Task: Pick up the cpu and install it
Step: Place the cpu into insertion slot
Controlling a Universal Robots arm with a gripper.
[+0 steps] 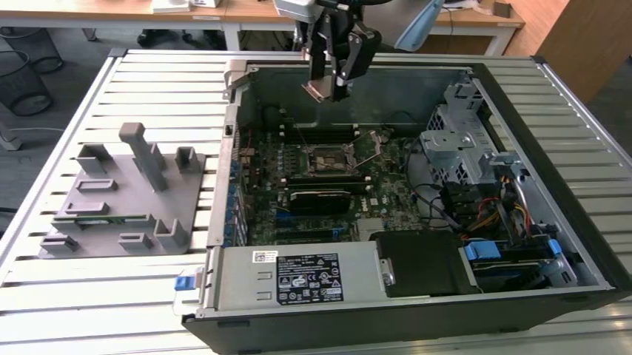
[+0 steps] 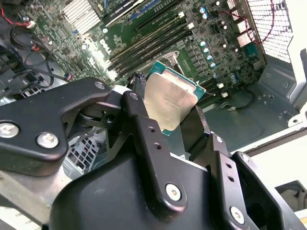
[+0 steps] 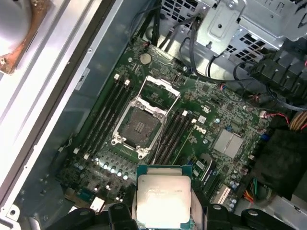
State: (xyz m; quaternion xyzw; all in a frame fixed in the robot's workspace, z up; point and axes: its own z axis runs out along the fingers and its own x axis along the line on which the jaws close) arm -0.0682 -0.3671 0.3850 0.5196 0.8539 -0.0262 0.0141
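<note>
Where the end effector pinches it, the square cpu gleams.

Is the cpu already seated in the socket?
No: the gripper holds the cpu above the motherboard, and the socket sits open and empty.

We note bright, even overhead light on the slatted table in the exterior view. The computer case walls shade its interior. In the first wrist view the cpu lid glares almost white, and the motherboard carries small specular highlights.
</note>
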